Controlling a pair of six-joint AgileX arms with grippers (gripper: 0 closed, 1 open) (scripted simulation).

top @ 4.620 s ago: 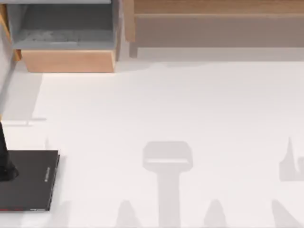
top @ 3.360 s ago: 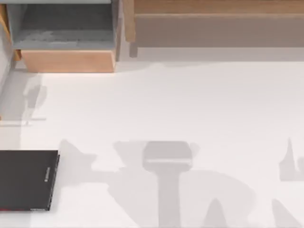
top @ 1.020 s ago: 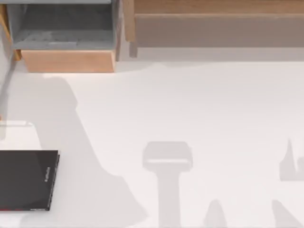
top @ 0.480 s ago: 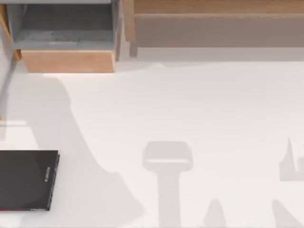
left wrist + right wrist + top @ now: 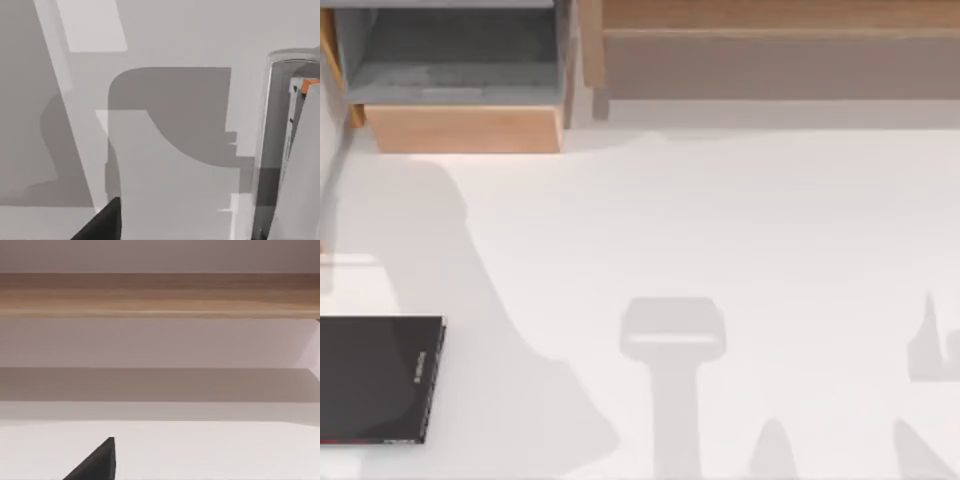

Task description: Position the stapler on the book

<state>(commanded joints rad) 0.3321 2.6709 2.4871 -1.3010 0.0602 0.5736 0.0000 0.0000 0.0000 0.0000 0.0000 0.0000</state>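
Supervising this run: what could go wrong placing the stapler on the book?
The book lies at the table's far left, cut by the top view's border, so a placement could land off-centre or overhang. It is thin and lies loose; a sideways nudge might slide it.

A white table [image 5: 740, 230] crossed by soft grey shadows. Along its far edge, an open wooden drawer [image 5: 460, 128] at left and a long wooden shelf [image 5: 780, 15] at right.
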